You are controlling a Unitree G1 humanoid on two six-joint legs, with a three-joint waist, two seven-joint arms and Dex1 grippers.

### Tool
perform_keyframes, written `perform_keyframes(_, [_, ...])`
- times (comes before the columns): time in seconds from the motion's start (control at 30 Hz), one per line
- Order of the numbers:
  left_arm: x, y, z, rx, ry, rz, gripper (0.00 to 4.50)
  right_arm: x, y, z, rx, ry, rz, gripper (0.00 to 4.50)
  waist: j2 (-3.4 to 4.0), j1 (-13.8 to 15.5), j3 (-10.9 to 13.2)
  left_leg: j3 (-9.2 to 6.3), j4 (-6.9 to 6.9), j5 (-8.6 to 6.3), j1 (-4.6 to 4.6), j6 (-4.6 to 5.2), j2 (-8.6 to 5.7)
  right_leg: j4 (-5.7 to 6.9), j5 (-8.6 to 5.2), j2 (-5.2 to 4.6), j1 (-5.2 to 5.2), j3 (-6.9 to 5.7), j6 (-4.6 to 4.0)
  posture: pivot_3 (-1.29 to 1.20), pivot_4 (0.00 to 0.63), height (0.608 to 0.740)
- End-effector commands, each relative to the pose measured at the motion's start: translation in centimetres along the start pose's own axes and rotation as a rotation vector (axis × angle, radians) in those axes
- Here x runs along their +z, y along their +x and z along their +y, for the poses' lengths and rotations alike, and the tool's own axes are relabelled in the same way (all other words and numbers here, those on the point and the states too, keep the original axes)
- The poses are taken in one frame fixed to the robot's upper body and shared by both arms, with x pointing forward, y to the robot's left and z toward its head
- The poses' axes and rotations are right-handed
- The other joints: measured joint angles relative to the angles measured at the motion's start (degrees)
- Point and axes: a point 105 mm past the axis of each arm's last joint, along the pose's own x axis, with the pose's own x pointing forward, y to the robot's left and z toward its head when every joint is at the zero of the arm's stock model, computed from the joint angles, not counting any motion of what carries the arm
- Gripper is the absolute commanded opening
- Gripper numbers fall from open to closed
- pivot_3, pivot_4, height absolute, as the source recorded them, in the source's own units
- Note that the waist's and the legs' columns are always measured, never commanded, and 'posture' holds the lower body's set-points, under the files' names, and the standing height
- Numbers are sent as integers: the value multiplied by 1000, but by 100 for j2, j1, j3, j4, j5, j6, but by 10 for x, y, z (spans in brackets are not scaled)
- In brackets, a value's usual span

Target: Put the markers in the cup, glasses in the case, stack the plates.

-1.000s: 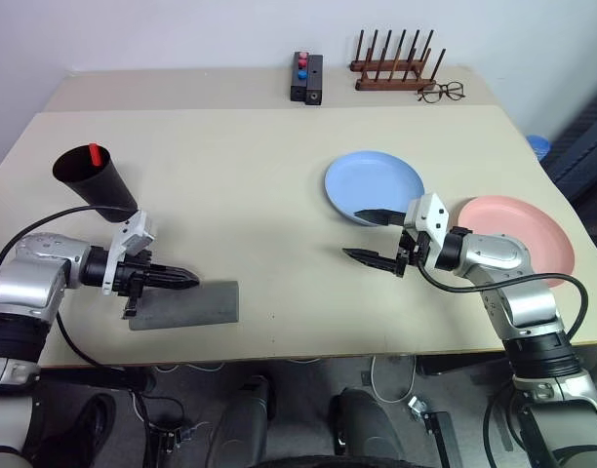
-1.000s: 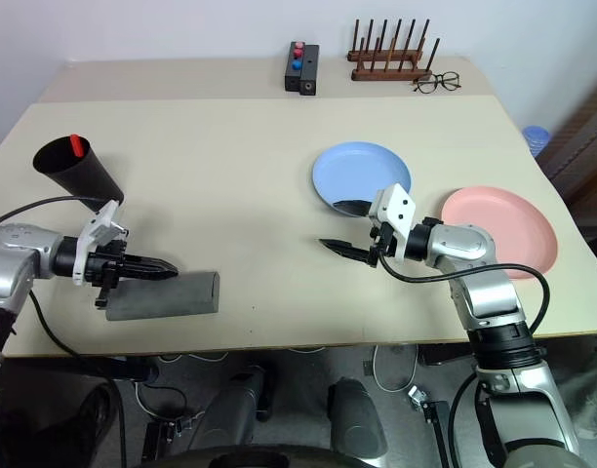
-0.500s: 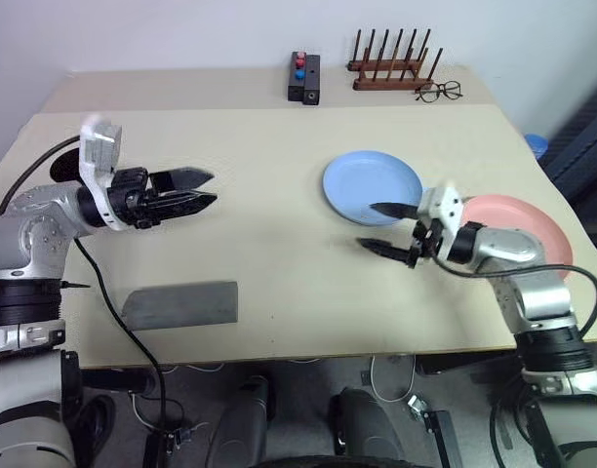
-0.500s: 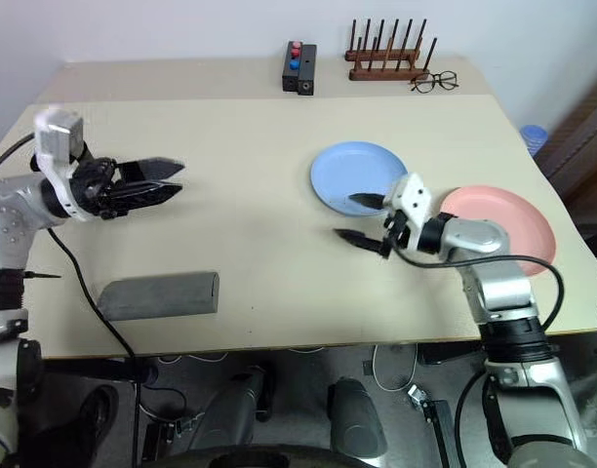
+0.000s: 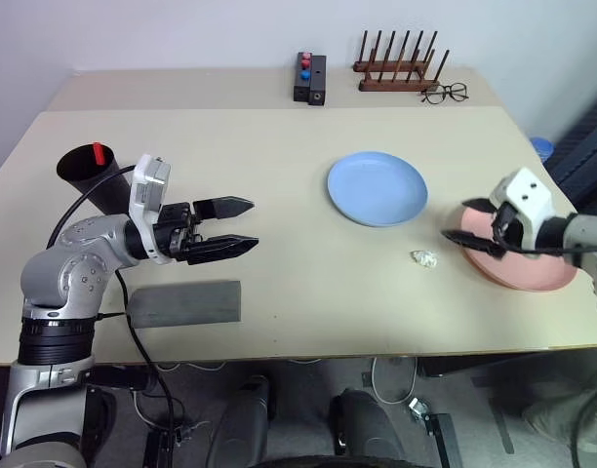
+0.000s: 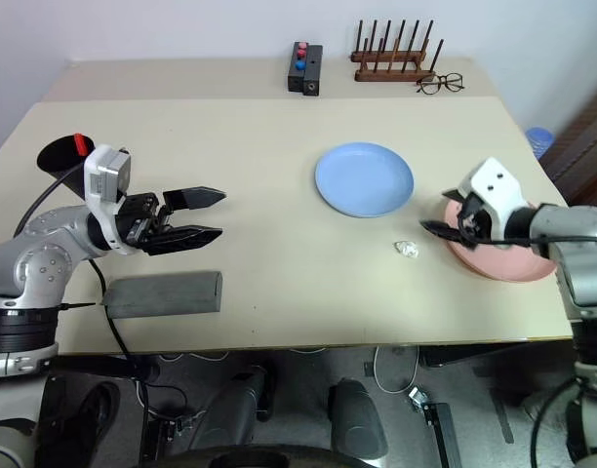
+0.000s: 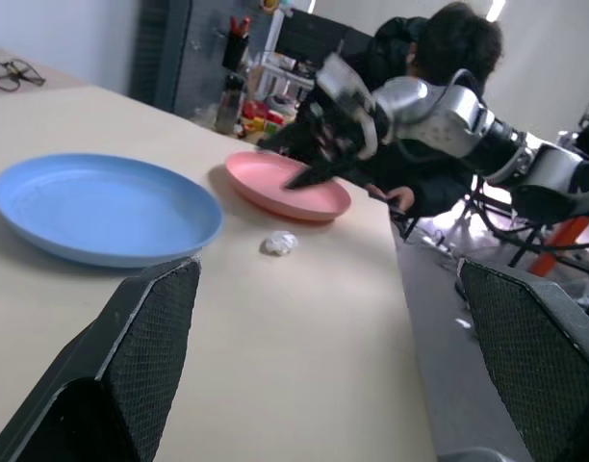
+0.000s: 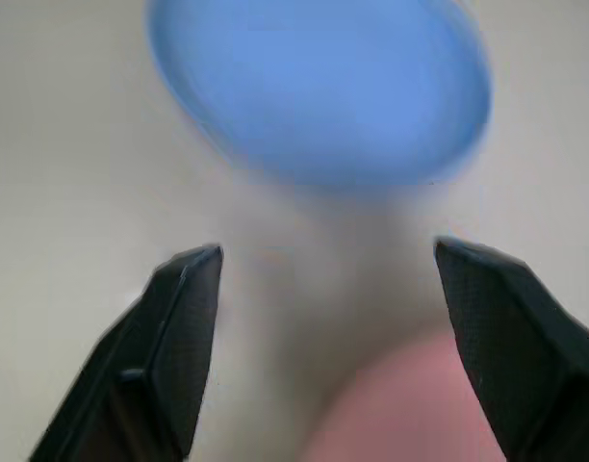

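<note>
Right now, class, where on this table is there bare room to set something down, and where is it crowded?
Widest free patch: the table between the black cup and the light blue plate. Also free: the front strip between the grey case and the crumpled white scrap. Crowded: the right end by the pink plate, and the far edge with the button box, peg rack and spectacles.

Left claw (image 5: pixel 238 224) held level above the table (image 5: pixel 279 166), fingers spread apart, empty. Right claw (image 5: pixel 466 220) near the table's right edge, fingers parted, gripping nothing.
</note>
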Motion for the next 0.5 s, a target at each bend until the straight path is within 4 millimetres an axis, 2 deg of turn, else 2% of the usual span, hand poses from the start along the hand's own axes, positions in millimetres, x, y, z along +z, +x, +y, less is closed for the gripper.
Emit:
perform_keyframes(0.03, [4, 4, -7, -41, 54, -12, 4458, -16, -12, -14, -65, -33, 110, 3564, 2, -31, -1, 1, 0, 0, 1, 0, 0, 0, 0, 0, 0, 1, 0, 0, 150, 735])
perform_keyframes(0.13, [-1, 6, -8, -44, 79, 2, 4458, -35, -15, -6, -22, 25, 184, 3564, 8, -28, -4, 2, -2, 0, 2, 0, 1, 0, 0, 2, -2, 3, -1, 0, 150, 735])
perform_keyframes(0.23, [-5, 6, -9, -50, 122, 30, 4458, -59, -15, -7, -41, 31, 282, 3564, 8, -25, -4, 2, -4, 0, 2, 0, 2, 1, 0, 3, -2, 3, 0, 0, 150, 735])
perform_keyframes(0.33, [-9, 6, -11, -62, 127, 56, 4500, -74, -16, -2, -13, 75, 345, 2680, 8, -15, -6, 3, 0, 0, 3, 0, 1, 0, 0, 3, 1, 3, 0, 0, 150, 735])
perform_keyframes(0.43, [-11, 4, -11, -66, 102, 60, 4500, -61, -11, -4, -18, 73, 291, 1271, 8, -1, -6, -1, 2, -1, 10, 1, 1, -5, 0, 1, 14, 0, -1, 0, 150, 735])
perform_keyframes(0.5, [-11, 2, -9, -49, 117, 64, 4500, -46, -7, -13, -55, 47, 247, 300, 8, -18, -6, -1, 5, -2, 12, 0, 1, -7, -1, 0, 16, 1, -3, 0, 150, 735])
